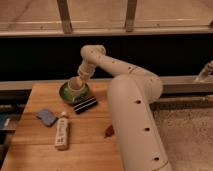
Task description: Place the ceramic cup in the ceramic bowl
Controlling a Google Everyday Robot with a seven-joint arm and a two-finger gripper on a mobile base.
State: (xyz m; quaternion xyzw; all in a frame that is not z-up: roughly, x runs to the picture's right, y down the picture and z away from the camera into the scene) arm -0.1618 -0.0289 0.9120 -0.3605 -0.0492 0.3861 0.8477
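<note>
Pale wooden table (90,150), left to right: blue folded cloth (47,116); white labelled bottle (61,131) lying flat, close beside the cloth; round dark green ceramic bowl (64,94) near the back edge. The off-white tapered ceramic cup (76,88) sits upright within its rim. The gripper (81,77) is clamped on the cup's top, apparently to set it down. A black rectangular block (85,105) lies just beside the bowl, with open room upward.

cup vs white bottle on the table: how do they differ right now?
Pose: the cup is upright, the bottle lies on its side. Place: the cup is in or just over the green bowl, with the gripper shut on its rim; the bottle lies free, nearer the camera. Shape: the cup is short and tapered, the bottle long and slim. Both are pale.
</note>
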